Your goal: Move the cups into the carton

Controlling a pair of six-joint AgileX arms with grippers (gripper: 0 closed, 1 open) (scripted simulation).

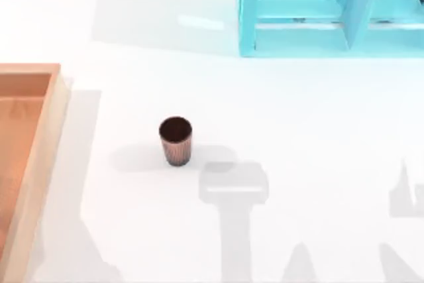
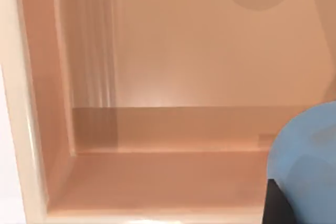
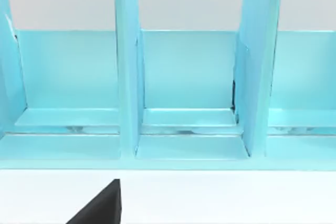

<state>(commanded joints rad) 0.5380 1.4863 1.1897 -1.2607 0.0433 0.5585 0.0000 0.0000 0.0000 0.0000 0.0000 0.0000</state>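
Blue cup (image 2: pixel 307 150) by left tool over carton (image 2: pixel 157 129); grip state can't tell.

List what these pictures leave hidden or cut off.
- Carton: the top view's left edge crops most of it.
- Blue cup: left wrist view's edge cuts it; whether it is held or resting is unclear.
- Shelf frame: cropped at the top view's upper edge.
- Ribbed cup: fully seen, standing on the table.

White table (image 1: pixel 318 130). Turquoise shelf frame (image 1: pixel 311 11) at the far side, right of centre, its upright dividers (image 3: pixel 127 72) separating open compartments.
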